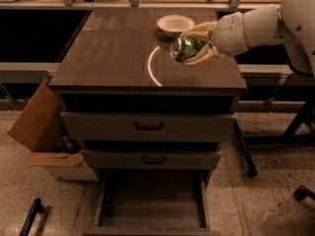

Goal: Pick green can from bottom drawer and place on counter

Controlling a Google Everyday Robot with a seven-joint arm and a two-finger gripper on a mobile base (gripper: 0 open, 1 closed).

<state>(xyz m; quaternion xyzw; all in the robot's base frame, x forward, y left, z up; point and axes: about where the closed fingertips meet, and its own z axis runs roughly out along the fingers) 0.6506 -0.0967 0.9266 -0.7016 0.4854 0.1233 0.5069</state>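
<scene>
My gripper (193, 47) is shut on the green can (187, 48) and holds it on its side over the right part of the counter (113, 48), its silvery round end facing left. The can is just in front of the white bowl (174, 23); it does not touch the counter. My white arm (266, 21) reaches in from the right. The bottom drawer (150, 203) is pulled open at the foot of the cabinet and its flat base is bare.
Two grey drawer fronts with black handles (148, 127) are shut above the open drawer. A cardboard box (42, 132) stands on the floor to the left. Black table legs (246, 151) stand to the right. A bright ring of light (152, 65) reflects on the counter.
</scene>
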